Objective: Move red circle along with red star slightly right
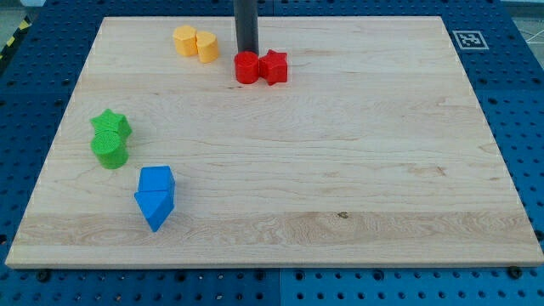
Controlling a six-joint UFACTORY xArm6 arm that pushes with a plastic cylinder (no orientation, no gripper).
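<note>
Working across the wooden surface (357,170) from the view's left, you are seeing a green star (111,124) touching a green round block (110,150) at its 6 o'clock, then a blue pair, a blue block (157,180) over a blue triangle (154,209). Up top, two yellow blocks (195,42) are sitting side by side.

Next come the pieces you are working on: the red circle (246,67) is lying near the view's top, with the red star (274,66) touching it at its 3 o'clock. The pair's long axis is running left to right.

There is no hand on this arm, so nothing is being grasped or released; only the rod is working. My tip (246,53) is sitting at the circle's 12 o'clock, touching or nearly touching its far edge. For a rightward push you are probably needing it at the circle's 9 o'clock, so the shove is passing through both pieces.
</note>
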